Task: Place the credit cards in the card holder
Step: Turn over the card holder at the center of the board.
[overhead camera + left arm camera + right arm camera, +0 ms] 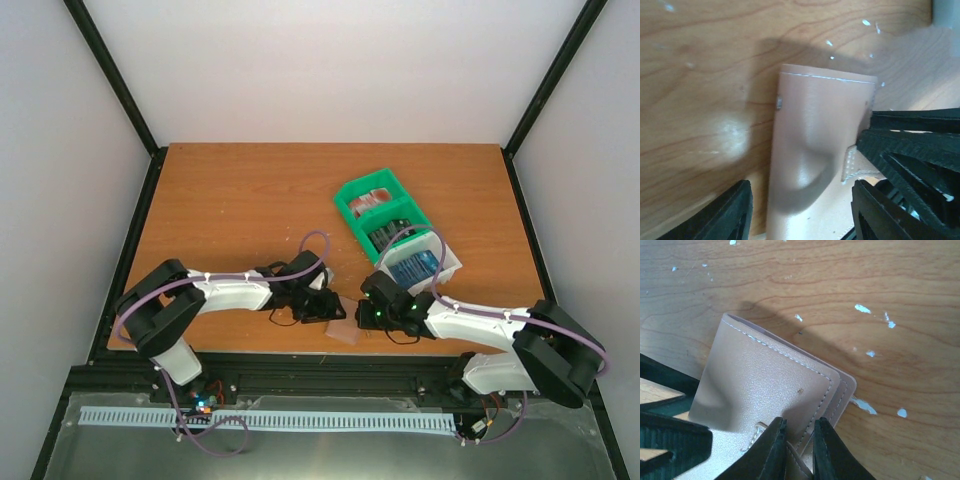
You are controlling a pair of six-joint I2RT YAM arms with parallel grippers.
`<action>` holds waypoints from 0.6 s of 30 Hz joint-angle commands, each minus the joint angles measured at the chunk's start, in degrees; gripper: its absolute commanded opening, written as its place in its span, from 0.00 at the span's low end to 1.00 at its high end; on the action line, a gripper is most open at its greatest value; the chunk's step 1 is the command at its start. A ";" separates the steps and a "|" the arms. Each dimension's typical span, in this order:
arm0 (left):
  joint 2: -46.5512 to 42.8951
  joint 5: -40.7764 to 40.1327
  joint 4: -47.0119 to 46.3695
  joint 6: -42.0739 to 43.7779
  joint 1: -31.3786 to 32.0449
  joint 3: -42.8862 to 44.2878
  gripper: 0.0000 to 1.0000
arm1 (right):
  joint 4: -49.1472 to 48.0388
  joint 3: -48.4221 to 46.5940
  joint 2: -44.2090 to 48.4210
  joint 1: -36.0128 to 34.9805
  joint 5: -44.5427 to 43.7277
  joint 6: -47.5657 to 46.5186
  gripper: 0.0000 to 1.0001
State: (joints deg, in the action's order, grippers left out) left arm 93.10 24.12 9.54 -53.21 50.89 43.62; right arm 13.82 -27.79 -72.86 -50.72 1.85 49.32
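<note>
The tan-pink card holder (341,333) lies folded on the wood near the table's front edge, between the two grippers. My left gripper (802,200) stands open astride the card holder (820,145), one finger on each side and not pressing it. My right gripper (799,440) is pinched on a leather flap at the corner of the card holder (765,385). The right gripper's black fingers (912,145) show in the left wrist view. The credit cards sit in the tray: red-and-white (371,203), dark (394,236) and blue (414,267).
The green-and-white compartment tray (347,208) stands at an angle behind and to the right of the grippers. The table's front edge with its black rail (300,362) runs just in front of the card holder. Purple cables loop over both arms.
</note>
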 commanded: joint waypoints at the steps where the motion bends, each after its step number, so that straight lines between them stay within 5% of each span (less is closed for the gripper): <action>1: 2.99 5.17 -2.67 -0.14 0.00 0.61 0.56 | 1.94 3.54 -1.81 0.25 0.48 -0.01 0.16; 11: 2.89 14.25 -17.99 -9.01 -2.13 -6.37 0.45 | -3.76 6.35 -1.82 0.27 3.64 -0.21 0.16; 18: 2.17 14.38 -19.80 -7.25 -3.18 -6.75 0.34 | -5.96 6.52 -0.67 0.28 5.38 -1.37 0.16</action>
State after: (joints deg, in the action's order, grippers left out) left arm 95.22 36.34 -5.54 -60.55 48.07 36.82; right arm 4.67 -23.59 -72.36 -50.24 4.19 49.08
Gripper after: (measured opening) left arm 0.374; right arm 0.160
